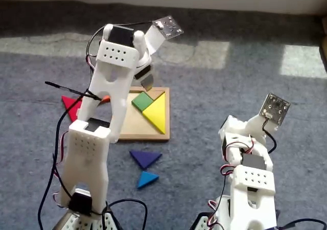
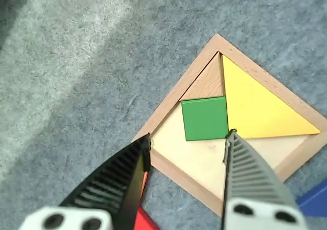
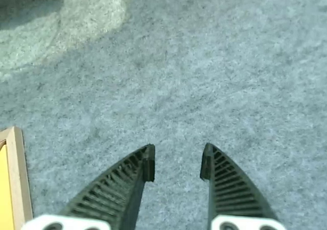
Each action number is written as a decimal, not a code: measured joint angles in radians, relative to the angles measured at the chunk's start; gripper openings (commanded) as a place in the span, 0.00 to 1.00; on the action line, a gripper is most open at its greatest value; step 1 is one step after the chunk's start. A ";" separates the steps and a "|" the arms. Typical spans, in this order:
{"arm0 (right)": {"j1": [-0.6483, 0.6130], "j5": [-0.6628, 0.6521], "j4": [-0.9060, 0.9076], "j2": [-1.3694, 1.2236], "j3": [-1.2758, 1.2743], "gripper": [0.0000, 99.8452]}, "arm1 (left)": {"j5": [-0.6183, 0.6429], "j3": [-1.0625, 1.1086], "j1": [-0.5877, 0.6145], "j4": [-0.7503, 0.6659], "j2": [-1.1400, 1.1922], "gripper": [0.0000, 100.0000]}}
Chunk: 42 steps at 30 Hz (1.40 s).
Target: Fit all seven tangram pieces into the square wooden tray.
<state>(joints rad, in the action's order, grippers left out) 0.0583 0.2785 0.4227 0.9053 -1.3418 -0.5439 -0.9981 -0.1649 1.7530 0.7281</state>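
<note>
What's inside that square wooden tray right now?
A green square, a big yellow triangle and a brownish triangle. Bare wood elsewhere; the left arm covers one side of the tray in the high view.

Wooden tray holds green square, yellow triangle; blue triangles lie outside.

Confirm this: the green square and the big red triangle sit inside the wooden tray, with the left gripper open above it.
Wrong in one respect: the big triangle in the wooden tray is yellow, not red, as the left wrist view shows. The green square does sit inside with it, and the left gripper is open above.
</note>
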 measured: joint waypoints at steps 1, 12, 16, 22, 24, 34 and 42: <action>0.000 0.000 0.000 0.000 0.000 0.16 | 0.003 0.011 0.002 0.002 -0.011 0.23; 0.000 0.000 0.000 0.000 0.000 0.16 | 0.011 0.439 -0.031 0.002 -0.443 0.23; 0.000 0.000 0.000 0.000 0.000 0.16 | 0.034 0.644 -0.044 0.002 -0.629 0.24; 0.000 0.000 0.000 0.000 0.000 0.16 | 0.107 0.928 -0.043 -0.025 -0.899 0.27; 0.000 0.000 0.000 0.000 0.000 0.16 | 0.112 1.034 -0.044 -0.051 -0.970 0.30; 0.000 0.000 0.000 0.000 0.000 0.16 | 0.183 1.576 -0.069 -0.307 -1.146 0.32; 0.000 0.000 0.000 0.000 0.000 0.16 | 0.313 1.804 -0.160 -0.505 -1.146 0.32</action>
<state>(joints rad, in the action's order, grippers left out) 0.0583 0.2785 0.4227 0.9053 -1.3418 -0.2309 0.8063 -0.3245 1.2482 -0.4181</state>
